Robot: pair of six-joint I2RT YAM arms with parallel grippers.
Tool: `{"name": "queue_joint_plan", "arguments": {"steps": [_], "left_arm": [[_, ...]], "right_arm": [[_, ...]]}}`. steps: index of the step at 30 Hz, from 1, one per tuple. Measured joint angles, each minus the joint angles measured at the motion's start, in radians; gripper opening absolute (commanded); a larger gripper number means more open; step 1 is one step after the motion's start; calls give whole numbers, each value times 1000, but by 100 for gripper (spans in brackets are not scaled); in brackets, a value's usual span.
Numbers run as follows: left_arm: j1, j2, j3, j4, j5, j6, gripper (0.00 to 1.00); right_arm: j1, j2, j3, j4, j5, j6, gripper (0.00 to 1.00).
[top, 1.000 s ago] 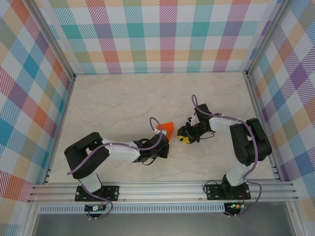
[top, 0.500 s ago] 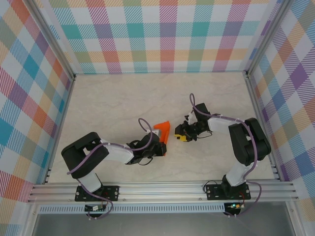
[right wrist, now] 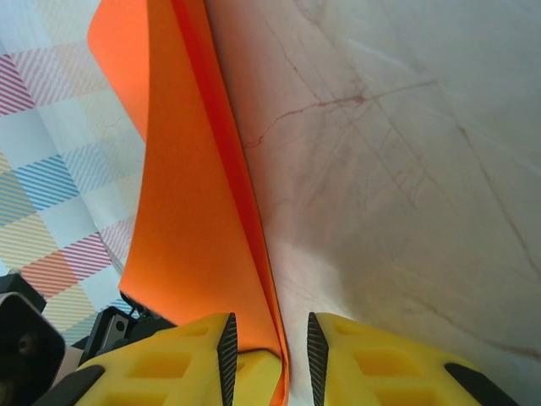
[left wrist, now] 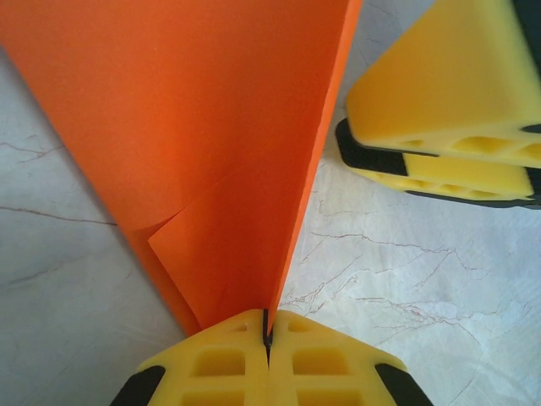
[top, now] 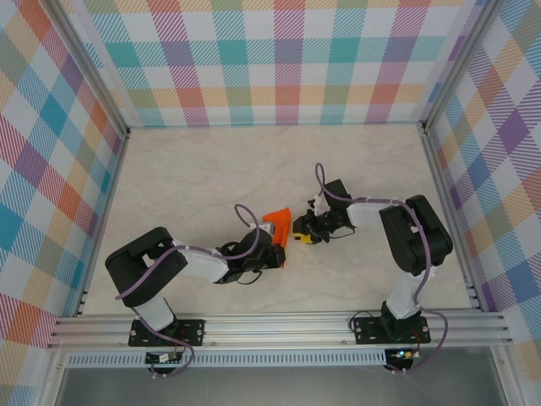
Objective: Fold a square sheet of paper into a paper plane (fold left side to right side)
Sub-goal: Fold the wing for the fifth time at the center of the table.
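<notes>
So the thin bright orange sheet of paper (top: 280, 222) sits near the middle of the pale marble-look tabletop (top: 194, 178), right between the two arms. It's not lying flat. It's folded over and stands up on edge, held from below.

The left gripper (left wrist: 267, 340) has its yellow fingers pressed tight together with the bottom edge of the paper pinched in the seam between them, so it's properly clamped. From that wrist camera the sheet fans upward and away, with a small creased flap showing low on the near face and a sharp straight edge running up the right side.

The right gripper (right wrist: 269, 351) is a different story: its two yellow fingers (right wrist: 161, 364) stand apart with the paper's folded edge visible beyond the gap. The paper sits a little way beyond the fingers, and bare table shows between it and them, so the fingers aren't around it.

From overhead the two grippers are just beside each other, the right one a little way off the right side of the paper. Pastel plaid walls (top: 279, 59) box in the table.
</notes>
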Motion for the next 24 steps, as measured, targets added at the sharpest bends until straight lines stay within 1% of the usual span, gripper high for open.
{"name": "queue_joint_plan", "arguments": {"steps": [14, 20, 24], "left_arm": [[0, 0, 0, 0, -1, 0, 0], [2, 0, 0, 0, 0, 0, 4], [3, 0, 0, 0, 3, 0, 5]], "right_arm": [[25, 42, 23, 75, -15, 23, 30], [27, 58, 32, 80, -24, 24, 30], [31, 64, 39, 78, -27, 24, 30]]}}
